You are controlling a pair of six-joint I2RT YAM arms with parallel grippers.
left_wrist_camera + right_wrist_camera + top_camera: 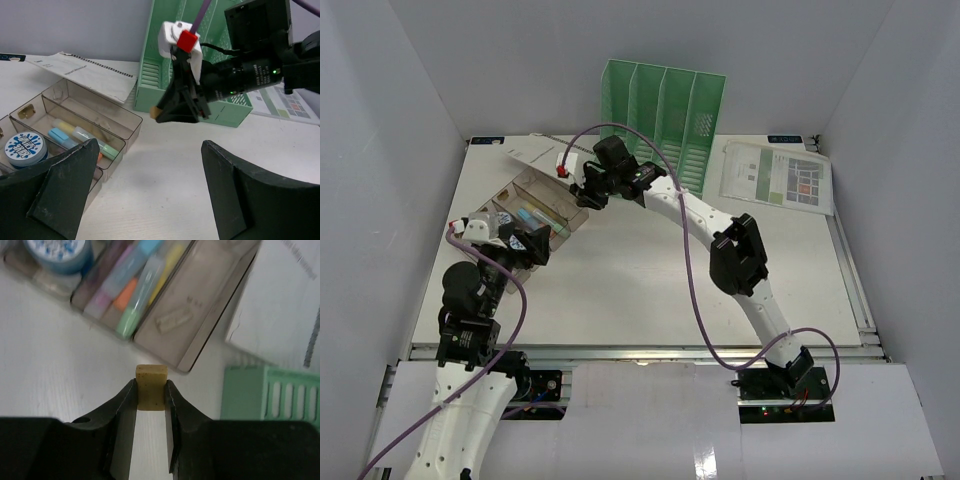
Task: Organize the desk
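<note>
The white desk [640, 290] fills the top view. My right gripper [582, 196] is shut on a small tan speckled block [151, 382] and holds it above the desk, just off the near corner of a clear compartment box [210, 295]. The block's tip also shows in the left wrist view [158, 113]. My left gripper [525, 245] is open and empty, high over the desk [165, 190] beside the box [131, 131].
The box [545, 185] holds pastel highlighters [132, 285] and a round blue tin [22, 148]. A green file rack [665, 120] stands at the back. A white booklet [535, 153] lies behind the box, and a printed sheet [778, 175] at the back right.
</note>
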